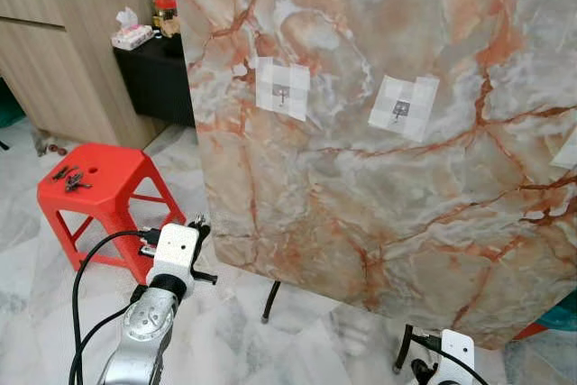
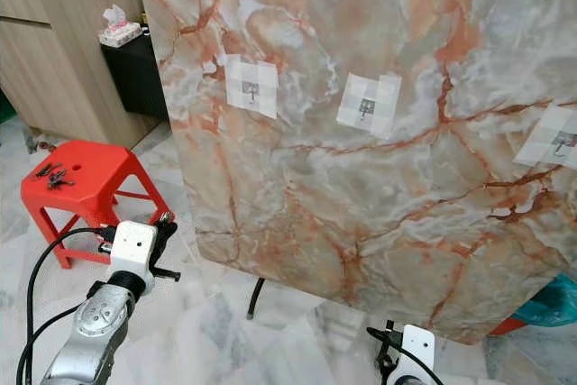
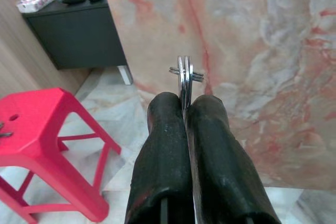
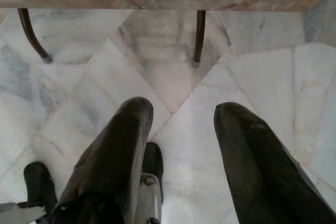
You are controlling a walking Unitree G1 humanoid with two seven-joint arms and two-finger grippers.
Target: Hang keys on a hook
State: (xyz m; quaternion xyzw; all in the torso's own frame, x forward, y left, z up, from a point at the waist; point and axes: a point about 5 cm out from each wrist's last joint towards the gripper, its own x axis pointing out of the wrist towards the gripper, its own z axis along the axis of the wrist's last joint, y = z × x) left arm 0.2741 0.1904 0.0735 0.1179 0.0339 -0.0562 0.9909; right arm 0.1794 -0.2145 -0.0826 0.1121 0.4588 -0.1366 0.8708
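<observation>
The left claw is reaching forward beside the red stool, its fingers pinching a key ring before the marble panel. Well above the floor, the right claw is hanging with fingers spread.

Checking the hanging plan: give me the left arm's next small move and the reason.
Probably raise the left gripper toward the nearest hook on the marble board. It is shut on a key ring but sits low beside the red stool, well below the hook.
</observation>
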